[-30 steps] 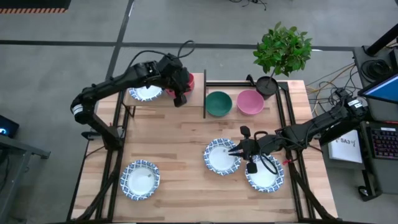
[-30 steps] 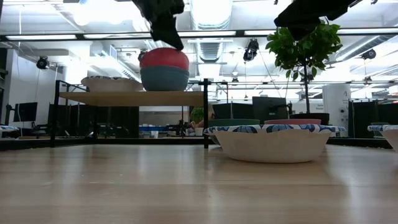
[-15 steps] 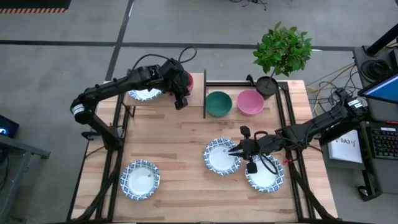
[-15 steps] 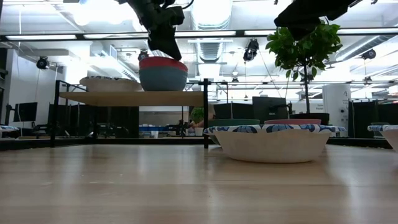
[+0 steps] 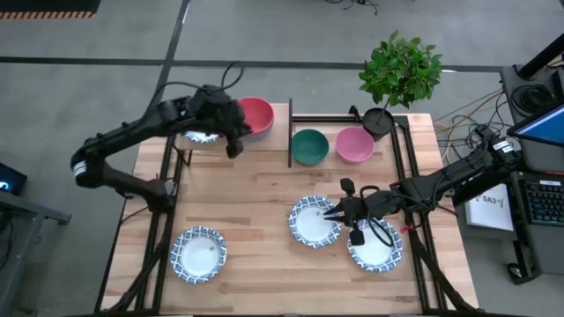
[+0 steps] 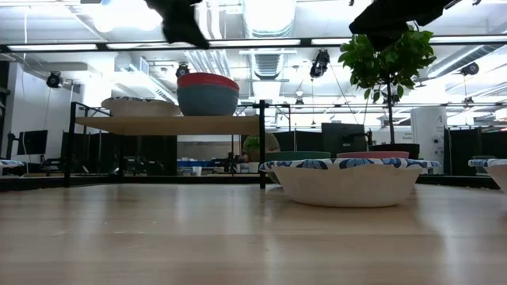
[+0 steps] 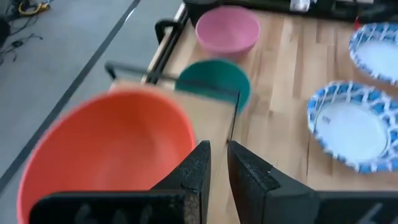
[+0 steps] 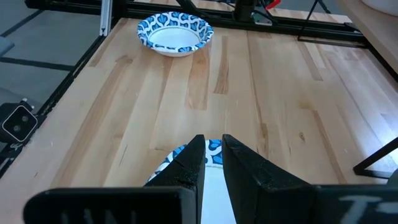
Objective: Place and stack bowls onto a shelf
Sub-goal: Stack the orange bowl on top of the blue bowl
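Note:
The red bowl [image 5: 256, 114] sits nested in the blue bowl [image 6: 207, 101] on the light-wood shelf [image 6: 166, 124]. It shows at the lower left of the left wrist view [image 7: 106, 149]. Beside them on the shelf stands a white blue-rimmed bowl [image 5: 201, 135], partly under my left arm. My left gripper [image 5: 233, 145] is shut and empty, above the shelf's near edge, left of the red bowl. My right gripper [image 5: 331, 212] is shut and empty, high above another blue-rimmed bowl [image 5: 310, 225] on the table. The green bowl [image 5: 310, 146] and the pink bowl [image 5: 354, 144] stand on the table right of the shelf.
Two more blue-rimmed bowls stand on the table, one at the near left [image 5: 198, 254] and one at the near right [image 5: 374, 246]. A black plant pot [image 5: 379, 121] with a leafy plant is at the far right corner. The shelf's black post [image 5: 290, 132] separates shelf and green bowl.
My left gripper has drawn back from the red bowl, going up and toward the table's left edge. The red bowl, tipped on the blue bowl a second ago, now sits level inside it. My right arm has kept still.

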Available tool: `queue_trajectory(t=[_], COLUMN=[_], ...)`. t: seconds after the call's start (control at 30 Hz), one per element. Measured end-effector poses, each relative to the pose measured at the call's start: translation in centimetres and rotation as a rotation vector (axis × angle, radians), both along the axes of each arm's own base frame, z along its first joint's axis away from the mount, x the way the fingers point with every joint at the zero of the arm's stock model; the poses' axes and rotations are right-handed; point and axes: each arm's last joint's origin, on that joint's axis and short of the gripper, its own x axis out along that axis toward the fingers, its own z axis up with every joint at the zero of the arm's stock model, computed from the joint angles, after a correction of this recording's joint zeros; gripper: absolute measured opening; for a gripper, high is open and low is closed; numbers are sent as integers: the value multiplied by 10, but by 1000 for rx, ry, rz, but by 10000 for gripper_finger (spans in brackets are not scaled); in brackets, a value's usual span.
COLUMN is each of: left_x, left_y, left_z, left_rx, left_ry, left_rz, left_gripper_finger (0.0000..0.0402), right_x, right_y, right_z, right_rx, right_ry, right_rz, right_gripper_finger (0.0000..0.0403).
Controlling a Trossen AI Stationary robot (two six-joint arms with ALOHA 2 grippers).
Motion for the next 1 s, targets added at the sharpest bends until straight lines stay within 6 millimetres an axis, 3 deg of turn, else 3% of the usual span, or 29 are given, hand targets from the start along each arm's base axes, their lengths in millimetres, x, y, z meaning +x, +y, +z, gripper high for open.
queue_trajectory(t=[0.27, 0.5, 0.83, 1.0], left_x=[-24, -27, -11, -10], left_y=[-6, -7, 1, -2], left_z=[-37, -44, -60, -48], left_rx=[99, 110, 75, 40], left_ry=[-52, -73, -15, -89], left_rz=[136, 157, 165, 132], left_gripper_finger=[36, 36, 36, 36], right_x=[1, 3, 3, 6], right_y=[0, 1, 1, 2], right_z=[2, 6, 7, 4], right_rx=[6, 24, 62, 64], right_ry=[-18, -64, -69, -64], right_rz=[0, 0, -14, -16], right_gripper_finger=[43, 43, 43, 43])
